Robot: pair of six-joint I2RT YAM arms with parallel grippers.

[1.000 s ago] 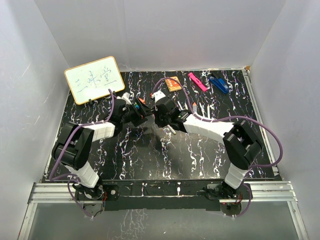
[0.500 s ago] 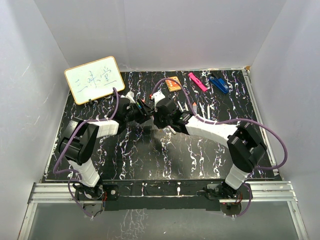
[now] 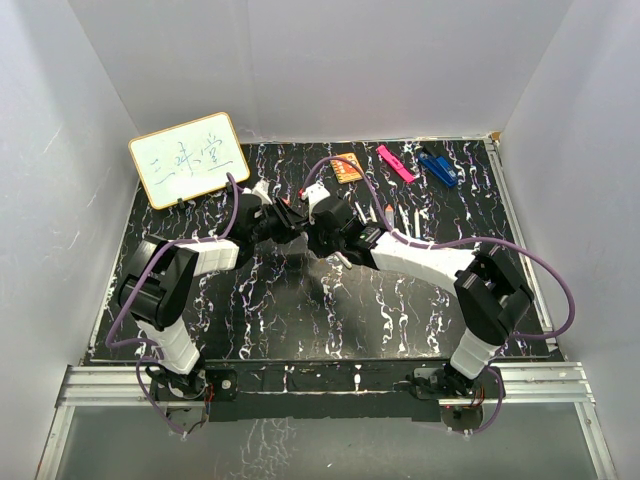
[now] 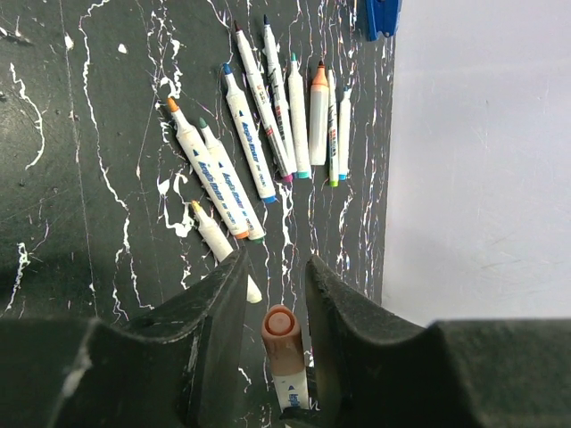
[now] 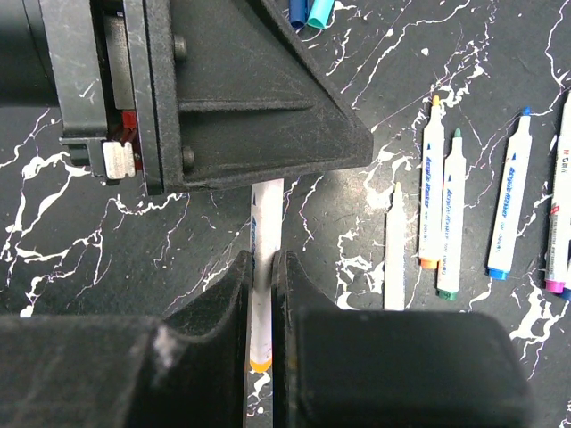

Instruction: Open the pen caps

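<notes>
My right gripper (image 5: 264, 267) is shut on the white barrel of a pen (image 5: 266, 214) with an orange rear end, held above the table. The pen's salmon-orange cap (image 4: 281, 334) stands between the fingers of my left gripper (image 4: 277, 263). Those jaws are narrowed round the cap, with a thin gap still showing on each side. In the top view the two grippers, left (image 3: 290, 218) and right (image 3: 318, 225), meet nose to nose at mid-table. Several uncapped pens (image 4: 250, 134) lie side by side on the black marbled table. Two loose caps, blue and teal (image 5: 308, 11), lie beyond.
A small whiteboard (image 3: 188, 158) leans at the back left. An orange card (image 3: 347, 167), a pink clip (image 3: 395, 163) and a blue clip (image 3: 437, 167) lie along the back edge. White walls enclose the table on three sides.
My left gripper has slid right onto the capped end of the pen and its jaws have narrowed round the cap. The right gripper stayed shut on the barrel.
</notes>
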